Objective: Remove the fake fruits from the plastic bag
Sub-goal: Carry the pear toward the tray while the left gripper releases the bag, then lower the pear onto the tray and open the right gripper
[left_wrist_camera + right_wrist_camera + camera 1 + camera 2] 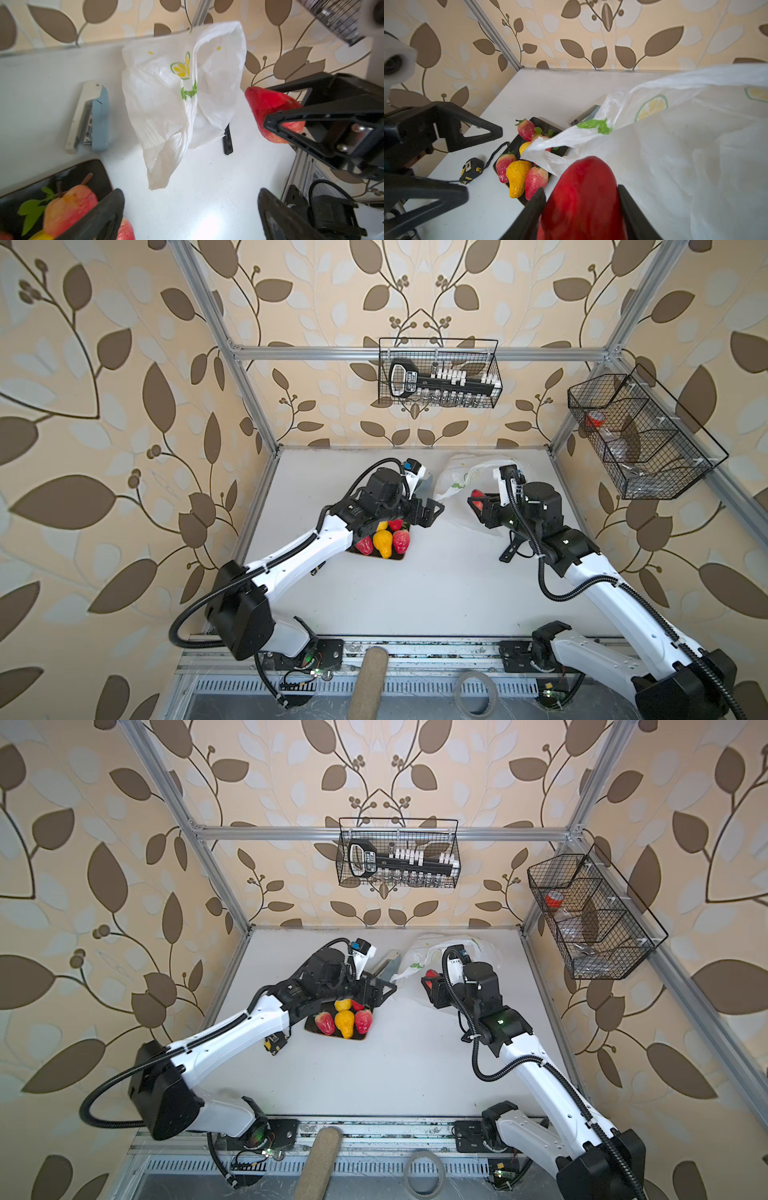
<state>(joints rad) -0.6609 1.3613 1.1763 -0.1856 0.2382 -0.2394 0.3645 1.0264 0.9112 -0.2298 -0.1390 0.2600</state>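
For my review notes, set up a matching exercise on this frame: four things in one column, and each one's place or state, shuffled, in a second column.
Things:
1. right hand
2. left hand
3. pear
4. stapler

Places or states:
A. on the plate
B. open, holding nothing
C. shut on a red fruit
D. on the table beside the bag

Pairs: 1-C, 2-B, 3-A, 4-D
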